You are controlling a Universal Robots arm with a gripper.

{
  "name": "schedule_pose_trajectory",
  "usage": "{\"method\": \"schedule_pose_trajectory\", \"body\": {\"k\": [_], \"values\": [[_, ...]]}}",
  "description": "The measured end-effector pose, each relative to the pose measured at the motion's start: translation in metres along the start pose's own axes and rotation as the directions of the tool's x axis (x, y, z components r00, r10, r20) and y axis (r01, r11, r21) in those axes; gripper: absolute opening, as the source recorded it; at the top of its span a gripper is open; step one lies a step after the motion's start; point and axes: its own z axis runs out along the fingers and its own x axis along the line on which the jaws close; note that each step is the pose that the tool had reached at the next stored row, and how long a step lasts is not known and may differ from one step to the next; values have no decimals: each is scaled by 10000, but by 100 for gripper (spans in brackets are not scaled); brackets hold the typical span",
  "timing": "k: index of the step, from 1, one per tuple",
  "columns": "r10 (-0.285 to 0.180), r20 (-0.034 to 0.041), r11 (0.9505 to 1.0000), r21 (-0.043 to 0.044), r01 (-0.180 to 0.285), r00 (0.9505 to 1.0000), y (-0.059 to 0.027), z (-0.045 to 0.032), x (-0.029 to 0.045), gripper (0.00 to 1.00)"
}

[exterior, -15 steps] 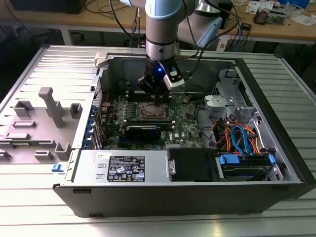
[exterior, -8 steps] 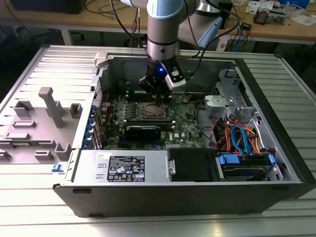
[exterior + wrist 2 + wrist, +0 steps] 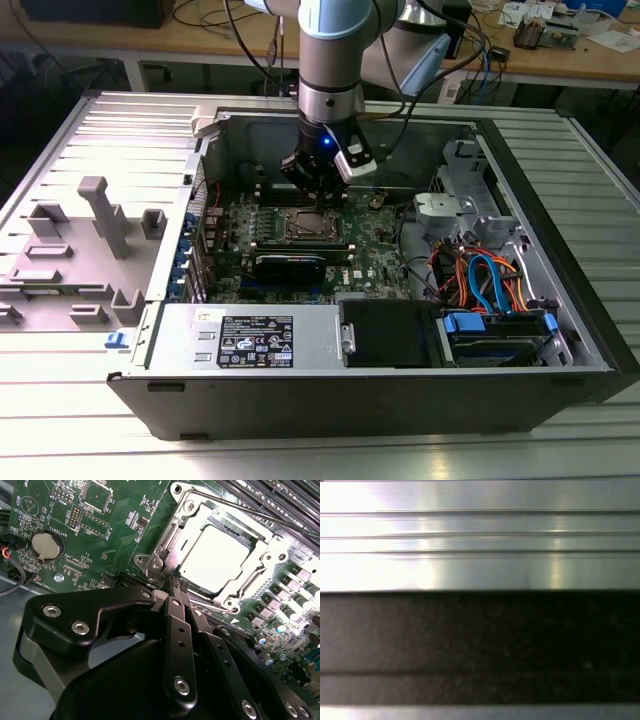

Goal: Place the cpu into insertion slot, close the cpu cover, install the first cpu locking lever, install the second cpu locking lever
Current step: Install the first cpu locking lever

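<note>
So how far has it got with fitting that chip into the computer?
The cpu already sits in the insertion slot, with the cpu cover closed flat over it. The gripper is down at the socket's corner, its fingertips together beside the cover's edge. I cannot tell whether the thin locking lever is latched.

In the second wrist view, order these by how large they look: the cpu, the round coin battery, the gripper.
1. gripper, inflated by nearness to the camera
2. cpu
3. coin battery
</note>
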Motion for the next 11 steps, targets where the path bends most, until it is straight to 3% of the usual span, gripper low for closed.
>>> {"method": "schedule_pose_trajectory", "body": {"k": [11], "values": [[3,-50,10000,11,-3,10000,0,4,-10,11]]}}
